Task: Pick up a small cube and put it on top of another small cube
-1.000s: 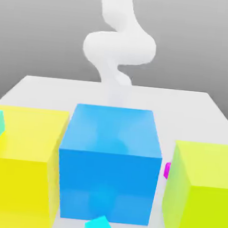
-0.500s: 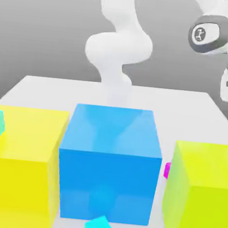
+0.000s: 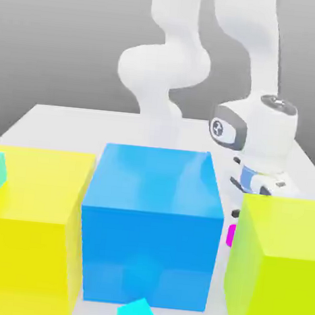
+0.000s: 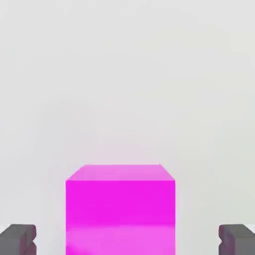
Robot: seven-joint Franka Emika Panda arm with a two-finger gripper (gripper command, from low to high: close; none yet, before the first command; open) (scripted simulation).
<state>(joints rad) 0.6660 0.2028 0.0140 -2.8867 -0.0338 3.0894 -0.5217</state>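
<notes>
Spread wide over the magenta cube (image 4: 120, 214), with pincer (image 4: 127, 241) tips apart on 2 sides.
Down on the surface (image 3: 189, 133), seen between the blue block (image 3: 150, 247) and the yellow-green block (image 3: 282, 294).

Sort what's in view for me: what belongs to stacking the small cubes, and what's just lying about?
Part of the job:
- magenta cube
- open gripper
- probably one cyan cube, as the base; which one, I can't tell

Just lying about:
- blue block
- yellow block
- lime block
</notes>
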